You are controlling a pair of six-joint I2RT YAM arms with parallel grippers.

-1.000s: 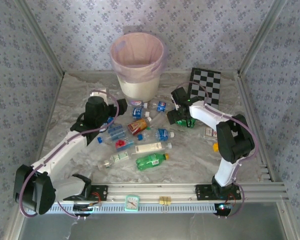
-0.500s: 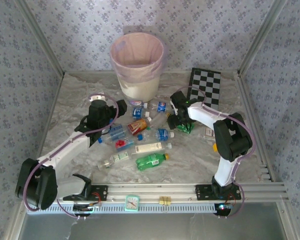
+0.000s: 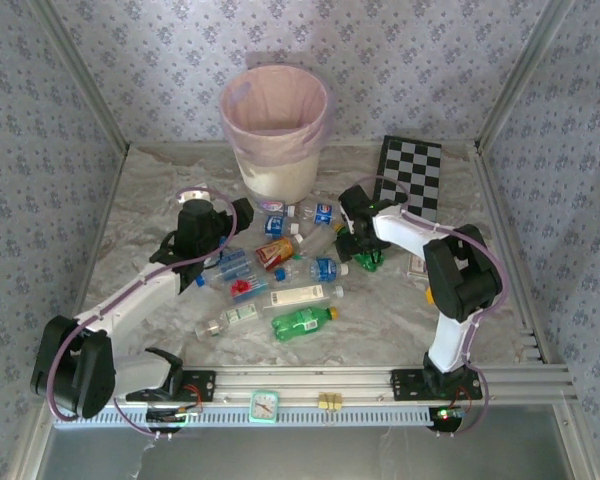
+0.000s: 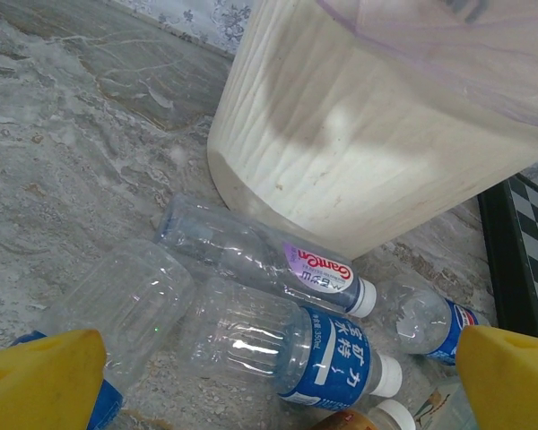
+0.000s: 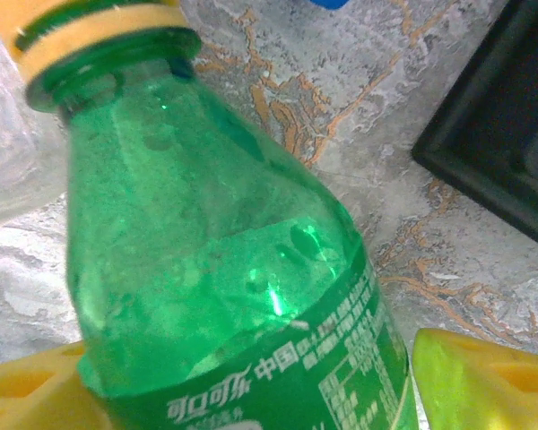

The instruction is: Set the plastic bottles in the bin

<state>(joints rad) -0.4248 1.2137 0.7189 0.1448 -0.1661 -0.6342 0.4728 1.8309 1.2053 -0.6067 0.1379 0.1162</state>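
Observation:
Several plastic bottles lie scattered in front of the bin (image 3: 275, 172), a cream wastebasket with a pink bag. Among them are a green one (image 3: 302, 320), an orange-labelled one (image 3: 277, 251) and a long clear one (image 3: 300, 296). My right gripper (image 3: 362, 243) is down over another green bottle (image 3: 373, 257). In the right wrist view that green bottle (image 5: 215, 269) lies between the yellow fingers (image 5: 484, 376), which sit close on both sides, open. My left gripper (image 3: 242, 215) hangs wide open near the bin's foot (image 4: 359, 134), over a clear blue-labelled bottle (image 4: 287, 345).
A black-and-white checkerboard (image 3: 412, 178) lies at the back right, close to my right arm. A small orange object (image 3: 432, 295) sits beside the right arm. A small clock (image 3: 265, 405) rests on the front rail. Walls enclose the table on three sides.
My right gripper has shifted slightly left and down onto the green bottle, and its jaws have narrowed round it. The left arm swung a little toward the bin, then stayed still.

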